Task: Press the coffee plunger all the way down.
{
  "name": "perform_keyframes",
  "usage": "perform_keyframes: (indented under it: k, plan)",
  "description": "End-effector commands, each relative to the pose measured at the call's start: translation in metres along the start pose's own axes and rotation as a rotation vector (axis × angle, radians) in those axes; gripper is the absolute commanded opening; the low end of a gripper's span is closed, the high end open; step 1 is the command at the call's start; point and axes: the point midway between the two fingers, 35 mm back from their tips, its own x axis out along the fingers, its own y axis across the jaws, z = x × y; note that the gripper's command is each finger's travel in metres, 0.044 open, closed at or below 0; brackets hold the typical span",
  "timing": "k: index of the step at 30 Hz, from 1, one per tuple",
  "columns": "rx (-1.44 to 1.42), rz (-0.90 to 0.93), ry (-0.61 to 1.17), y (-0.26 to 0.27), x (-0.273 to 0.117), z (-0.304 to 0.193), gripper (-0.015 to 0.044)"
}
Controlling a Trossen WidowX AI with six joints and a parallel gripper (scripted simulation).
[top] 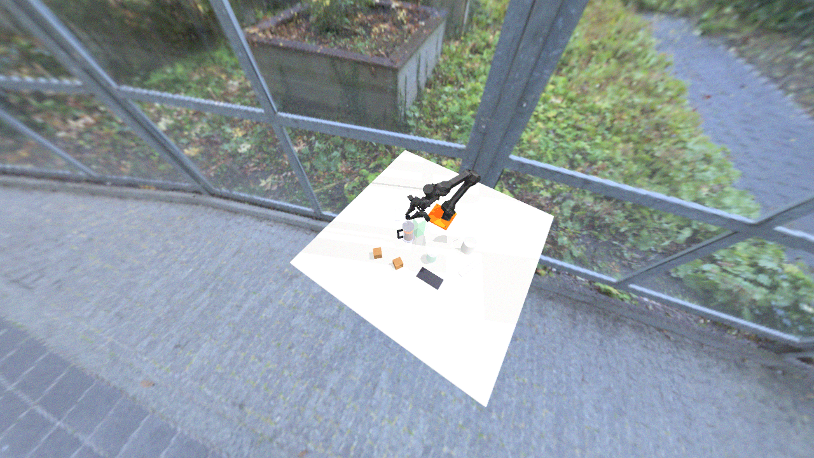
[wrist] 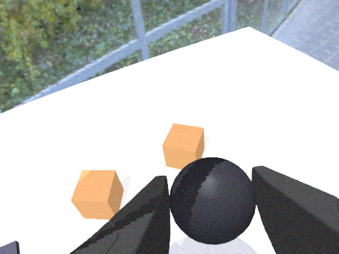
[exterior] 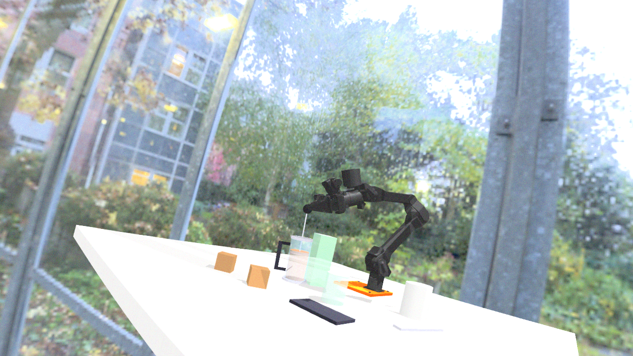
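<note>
Both fingers of the claw [wrist: 212, 236] clamped the plunger knob [wrist: 213, 200]; pressing straight down would keep the press [exterior: 297, 261] upright.

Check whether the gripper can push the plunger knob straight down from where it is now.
Probably yes. The gripper is shut on the knob, with the rod raised and near upright above the press. Nothing shows between knob and lid; the green box stands beside the press.
</note>
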Motion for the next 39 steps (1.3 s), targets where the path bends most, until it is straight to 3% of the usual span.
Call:
perform_keyframes:
  k: [1,39]
  plan:
    - [-0.007,-0.002,0.081,0.000,0.012,-0.032,0.0128]
    - [-0.007,-0.002,0.080,0.000,0.036,-0.055,0.0128]
